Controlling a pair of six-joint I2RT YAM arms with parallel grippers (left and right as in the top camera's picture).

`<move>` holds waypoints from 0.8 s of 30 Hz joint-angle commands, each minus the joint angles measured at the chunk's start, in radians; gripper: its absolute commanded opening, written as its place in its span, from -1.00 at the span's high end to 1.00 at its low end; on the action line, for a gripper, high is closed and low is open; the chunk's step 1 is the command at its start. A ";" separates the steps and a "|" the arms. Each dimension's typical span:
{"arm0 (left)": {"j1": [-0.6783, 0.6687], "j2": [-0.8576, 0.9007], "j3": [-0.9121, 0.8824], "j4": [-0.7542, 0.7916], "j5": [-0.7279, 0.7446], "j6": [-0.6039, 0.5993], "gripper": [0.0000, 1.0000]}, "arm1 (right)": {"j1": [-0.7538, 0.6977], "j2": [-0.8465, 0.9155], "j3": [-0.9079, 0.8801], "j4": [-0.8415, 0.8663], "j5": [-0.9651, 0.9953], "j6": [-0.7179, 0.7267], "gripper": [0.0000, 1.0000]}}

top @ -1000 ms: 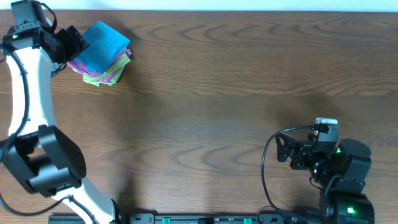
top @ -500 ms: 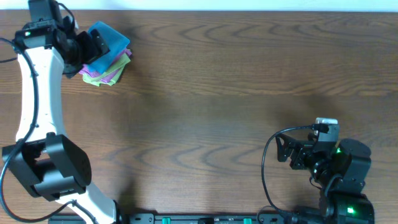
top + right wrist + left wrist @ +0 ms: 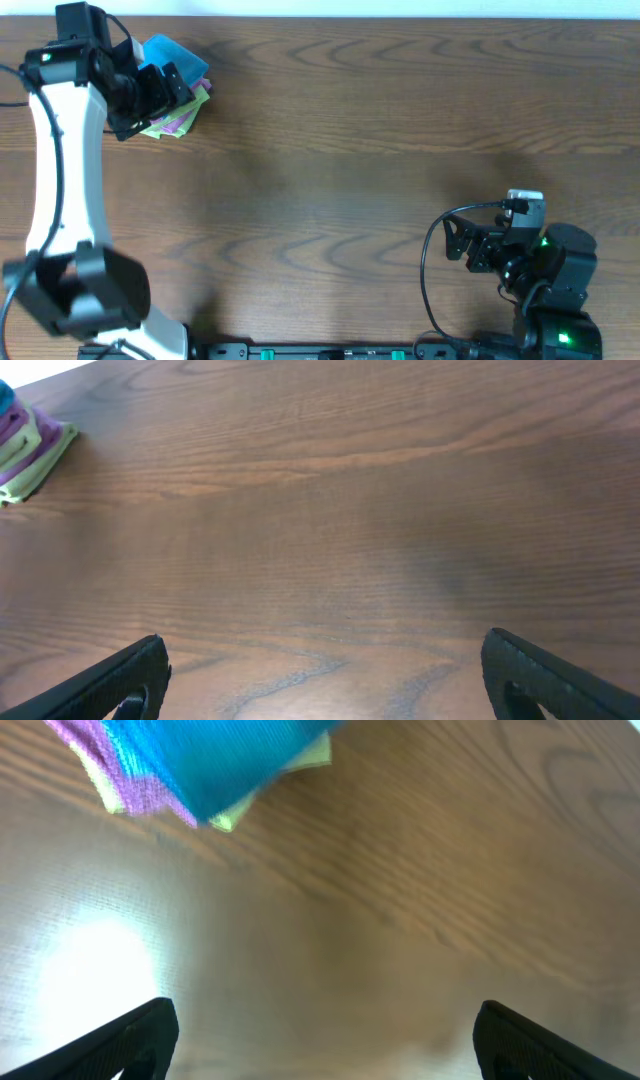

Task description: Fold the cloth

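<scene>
The sky-blue cloth (image 3: 178, 56) lies folded on top of a stack at the table's far left, partly hidden by my left gripper (image 3: 172, 88). It fills the top left of the left wrist view (image 3: 215, 755). The left gripper (image 3: 320, 1035) is open and empty, hovering over the stack's near edge. My right gripper (image 3: 455, 240) is open and empty near the front right, far from the cloth; its fingers (image 3: 325, 675) frame bare wood.
Under the blue cloth lie a purple folded cloth (image 3: 140, 790) and a light green folded cloth (image 3: 310, 755). They also show at the far left of the right wrist view (image 3: 25, 445). The wooden table (image 3: 380, 130) spreads between the arms.
My left arm has swung right, bringing its gripper over the cloth stack and covering more of the blue cloth. The right arm has not moved.
</scene>
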 commanded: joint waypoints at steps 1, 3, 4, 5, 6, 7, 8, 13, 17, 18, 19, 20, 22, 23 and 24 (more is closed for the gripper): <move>-0.018 -0.115 0.022 -0.051 -0.063 0.048 -0.91 | -0.010 -0.005 -0.003 -0.001 -0.007 0.011 -0.99; -0.027 -0.167 0.022 -0.084 -0.096 0.053 -0.91 | -0.010 -0.005 -0.003 -0.001 -0.007 0.011 -0.99; -0.031 -0.190 0.021 -0.094 -0.109 0.059 -0.91 | -0.010 -0.005 -0.003 -0.001 -0.007 0.011 -0.99; -0.035 -0.212 0.021 -0.103 -0.118 0.064 -0.91 | -0.010 -0.005 -0.003 -0.001 -0.007 0.011 -0.98; -0.039 -0.237 0.021 -0.109 -0.129 0.071 -0.91 | -0.010 -0.005 -0.003 -0.001 -0.007 0.011 -0.98; -0.043 -0.262 0.021 -0.116 -0.141 0.073 -0.91 | -0.010 -0.005 -0.003 -0.001 -0.007 0.011 -0.98; -0.047 -0.285 0.021 -0.119 -0.147 0.082 -0.91 | -0.010 -0.005 -0.003 -0.001 -0.007 0.011 -0.99; -0.072 -0.400 -0.010 -0.115 -0.215 0.093 -0.91 | -0.010 -0.005 -0.003 -0.001 -0.007 0.011 -0.98; -0.076 -0.502 -0.108 -0.062 -0.225 0.111 -0.91 | -0.010 -0.005 -0.003 -0.001 -0.007 0.011 -0.99; -0.076 -0.532 -0.145 -0.039 -0.224 0.111 -0.91 | -0.010 -0.005 -0.003 -0.001 -0.007 0.011 -0.99; -0.076 -0.562 -0.186 -0.015 -0.223 0.111 -0.91 | -0.010 -0.005 -0.003 -0.001 -0.007 0.011 -0.99; -0.076 -0.600 -0.238 0.018 -0.219 0.111 -0.91 | -0.010 -0.005 -0.003 -0.001 -0.007 0.011 -0.98; -0.076 -0.671 -0.339 0.080 -0.219 0.111 -0.91 | -0.010 -0.005 -0.003 -0.001 -0.007 0.011 -0.99; -0.076 -0.704 -0.387 0.109 -0.219 0.119 -0.91 | -0.010 -0.005 -0.003 -0.001 -0.007 0.011 -0.98; -0.076 -0.738 -0.434 0.135 -0.217 0.127 -0.91 | -0.010 -0.005 -0.003 -0.001 -0.007 0.011 -0.99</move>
